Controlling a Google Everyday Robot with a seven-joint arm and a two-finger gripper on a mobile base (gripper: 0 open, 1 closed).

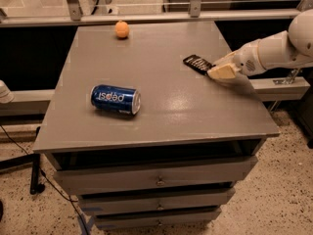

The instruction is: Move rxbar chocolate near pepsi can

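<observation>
The rxbar chocolate (pixel 196 63) is a small flat black bar with white lettering, lying on the right side of the grey table top (pixel 161 106). The pepsi can (pixel 115 99) is blue with white lettering and lies on its side at the left middle of the table. My gripper (pixel 220 71), cream-coloured at the tip of a white arm reaching in from the right, is just right of the bar, at its near end, low over the table.
A small orange ball (pixel 122 29) sits near the table's far edge. The table is a drawer cabinet with drawers (pixel 156 180) below. A rail (pixel 274 86) runs behind the arm at the right.
</observation>
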